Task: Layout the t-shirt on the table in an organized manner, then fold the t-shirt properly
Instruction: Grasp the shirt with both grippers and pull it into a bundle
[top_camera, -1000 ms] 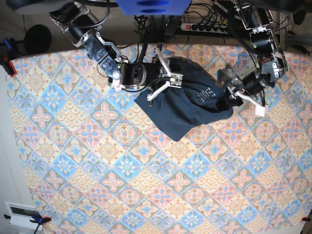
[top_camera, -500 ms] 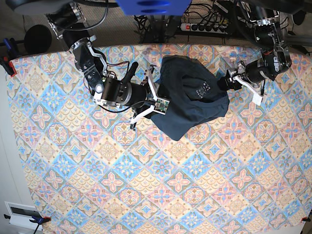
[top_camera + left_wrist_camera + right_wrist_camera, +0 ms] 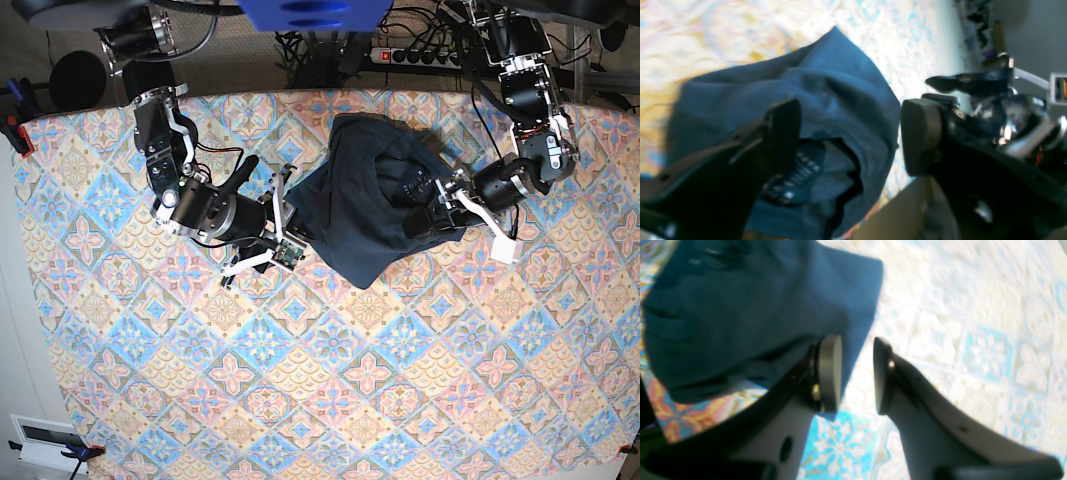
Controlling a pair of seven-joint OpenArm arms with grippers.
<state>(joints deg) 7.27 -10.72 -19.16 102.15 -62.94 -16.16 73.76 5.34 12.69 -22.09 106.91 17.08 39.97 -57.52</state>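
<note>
The dark navy t-shirt [image 3: 375, 205] lies bunched on the table [image 3: 330, 380] near its far middle. Its neck opening with pale label text [image 3: 806, 170] shows in the left wrist view. My left gripper [image 3: 434, 206] comes in from the right and hovers over the neck area. It [image 3: 850, 136] is wide open, with fabric behind the fingers [image 3: 781, 133] but nothing clamped. My right gripper [image 3: 285, 218] sits at the shirt's left edge [image 3: 853, 340]. It [image 3: 856, 373] is open with only tablecloth in the gap; one pad [image 3: 830, 371] overlaps the shirt's edge.
A power strip with cables [image 3: 420, 55] runs behind the table's far edge. A clamp [image 3: 15, 130] holds the cloth at the far left corner. A white box [image 3: 45, 440] sits off the near left corner. Patterned cloth stretches wide in front of the shirt.
My right gripper has drawn back left and towards the front, off the shirt's top to its left edge. My left gripper moved in from the right edge, over the neck area.
</note>
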